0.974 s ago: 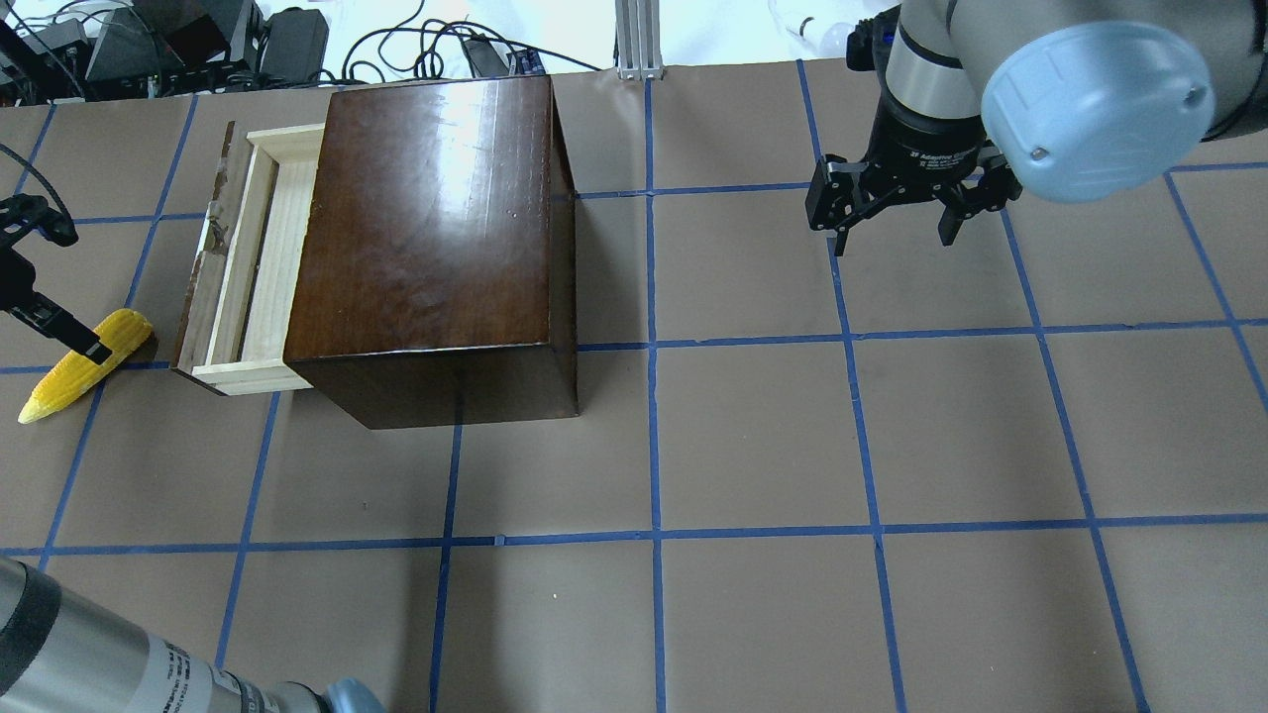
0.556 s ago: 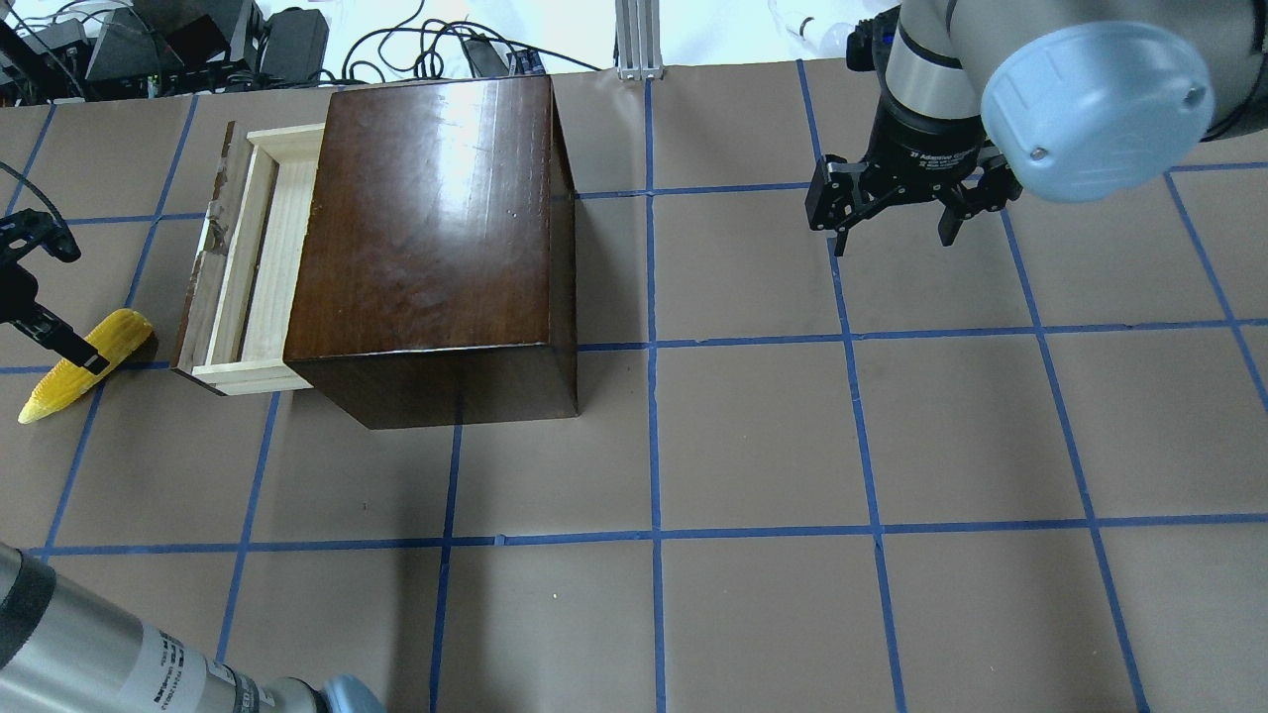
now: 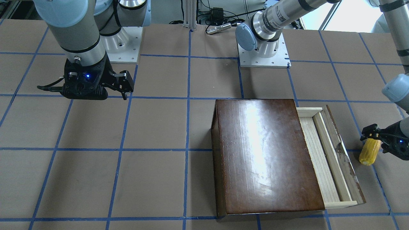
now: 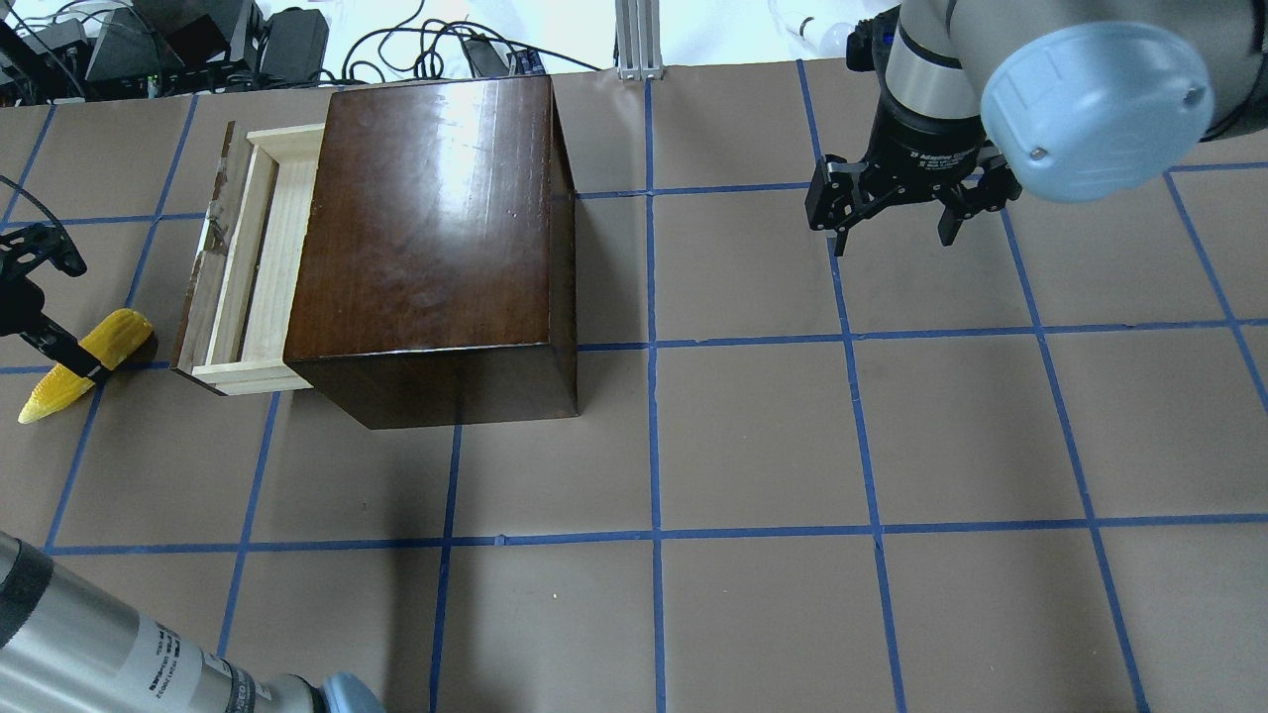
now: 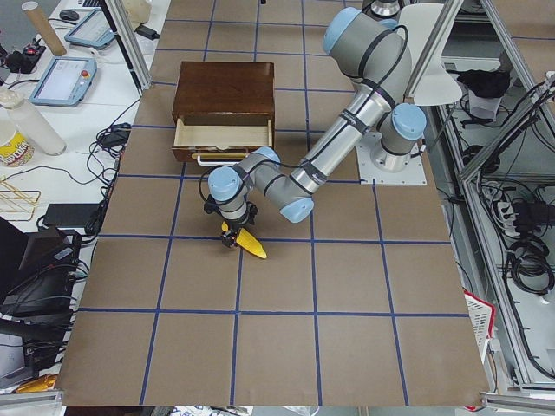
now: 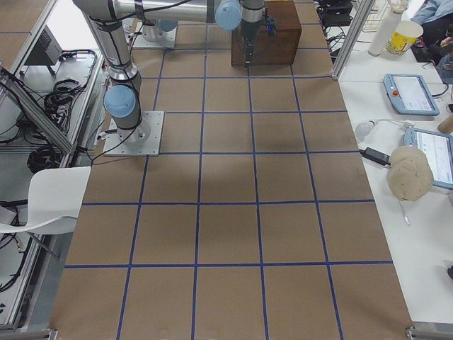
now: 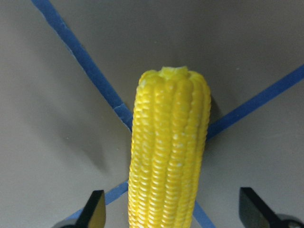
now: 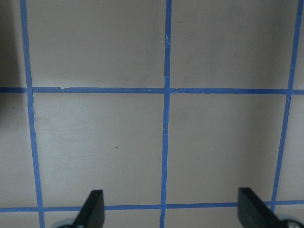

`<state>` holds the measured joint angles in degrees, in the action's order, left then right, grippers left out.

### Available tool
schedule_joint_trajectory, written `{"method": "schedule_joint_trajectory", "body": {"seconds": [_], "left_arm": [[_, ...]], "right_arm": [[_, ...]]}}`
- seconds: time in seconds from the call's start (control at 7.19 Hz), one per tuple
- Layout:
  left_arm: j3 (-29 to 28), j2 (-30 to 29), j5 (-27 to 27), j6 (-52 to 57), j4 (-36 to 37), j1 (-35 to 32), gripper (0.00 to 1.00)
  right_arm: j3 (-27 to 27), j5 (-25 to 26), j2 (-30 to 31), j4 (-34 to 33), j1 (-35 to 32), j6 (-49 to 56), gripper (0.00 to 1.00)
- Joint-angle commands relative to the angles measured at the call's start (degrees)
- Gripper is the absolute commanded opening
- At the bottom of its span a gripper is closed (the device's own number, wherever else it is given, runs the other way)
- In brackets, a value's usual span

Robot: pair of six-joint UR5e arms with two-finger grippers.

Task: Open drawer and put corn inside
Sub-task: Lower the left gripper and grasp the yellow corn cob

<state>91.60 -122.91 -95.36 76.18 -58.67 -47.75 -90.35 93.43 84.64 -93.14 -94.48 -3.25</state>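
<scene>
The drawer (image 4: 260, 267) stands part way out of the box (image 4: 436, 218), its pale inside open to the top, so what is left is to fetch the corn (image 7: 167, 152). The corn lies flat on the table (image 4: 792, 446), just outside the drawer's dark front panel (image 4: 203, 287), on the side away from the box, with its thick end nearest the panel and its pointed end aimed away. The left gripper (image 7: 173, 210) hangs over the corn with its jaws spread wide, one fingertip on either side and a clear gap to each, so it holds nothing yet. The right gripper (image 4: 895, 238) is also wide open and empty, well off on the far side of the box, out of the way. The step in hand looks like the pick-up. To do it well, the left gripper should come down until the fingertips sit low beside the cob, then close across its thicker half. A grip near the taper would probably squeeze the smooth, round cob out toward its point. Once lifted, the corn has to clear the front panel. It should then be turned to lie along the drawer's long side, since the open strip beside the box looks narrow.
</scene>
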Motion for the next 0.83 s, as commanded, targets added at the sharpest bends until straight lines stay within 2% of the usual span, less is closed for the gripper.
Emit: {"method": "schedule_joint_trajectory", "body": {"seconds": [0.0, 0.14, 0.28, 0.42, 0.7], "left_arm": [[-0.5, -1.2, -1.1, 0.2, 0.1, 0.0, 0.47], [-0.5, -1.3, -1.8, 0.3, 0.1, 0.0, 0.2], [-0.5, -1.3, -1.8, 0.4, 0.1, 0.0, 0.09], [-1.2, -0.6, -1.9, 0.3, 0.1, 0.0, 0.01], [-6.0, 0.4, -1.9, -0.6, -2.3, -0.4, 0.0]], "right_arm": [[0.0, 0.0, 0.1, 0.1, 0.0, 0.0, 1.0], [0.0, 0.0, 0.0, 0.1, 0.0, 0.0, 1.0], [0.0, 0.0, 0.1, 0.1, 0.0, 0.0, 1.0], [0.0, 0.0, 0.0, 0.0, 0.0, 0.0, 1.0], [0.0, 0.0, 0.0, 0.1, 0.0, 0.0, 1.0]]}}
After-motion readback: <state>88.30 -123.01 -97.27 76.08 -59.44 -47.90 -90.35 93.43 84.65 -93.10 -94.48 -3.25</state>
